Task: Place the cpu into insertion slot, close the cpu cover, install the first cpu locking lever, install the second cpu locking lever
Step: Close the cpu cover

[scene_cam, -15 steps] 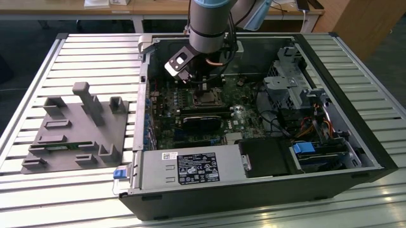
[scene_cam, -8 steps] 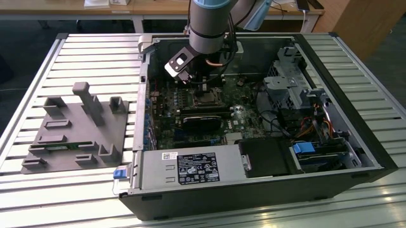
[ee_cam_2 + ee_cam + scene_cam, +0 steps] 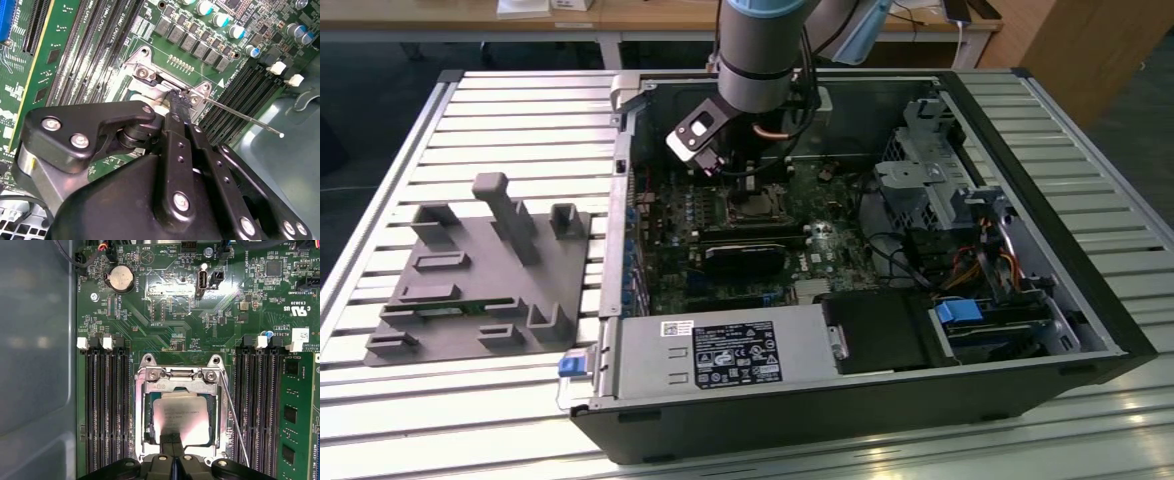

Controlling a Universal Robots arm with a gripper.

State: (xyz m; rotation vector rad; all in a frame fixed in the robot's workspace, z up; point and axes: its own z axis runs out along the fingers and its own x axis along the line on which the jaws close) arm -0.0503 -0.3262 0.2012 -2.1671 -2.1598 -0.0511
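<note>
Your pincer point(image 3: 172, 438) hangs inside the open computer case point(image 3: 854, 400), right over the insertion slot point(image 3: 148, 426). Its two fingers are drawn together so that just a thin seam runs between them, and nothing is nipped in that seam. In the first wrist view the cpu point(image 3: 180, 412) lies flat in the insertion slot, its silvery top showing through the square window of the cpu cover point(image 3: 176, 385). The cover is folded down over the slot and frames the chip on all sides. The pincer's tips meet the cover at the middle of the slot's edge opposite the cover's hinge bar. In the second wrist view the pincer point(image 3: 178, 102) touches the metal at that same edge of the slot. A thin wire locking lever point(image 3: 235, 420) runs along one side of the slot and slants away from it, and the second wrist view shows that lever point(image 3: 240, 116) rising from a corner of the slot with its free end well clear. The green circuit board point(image 3: 165, 305) surrounds the slot, and long black memory slots point(image 3: 105, 405) flank it on two sides.
</note>
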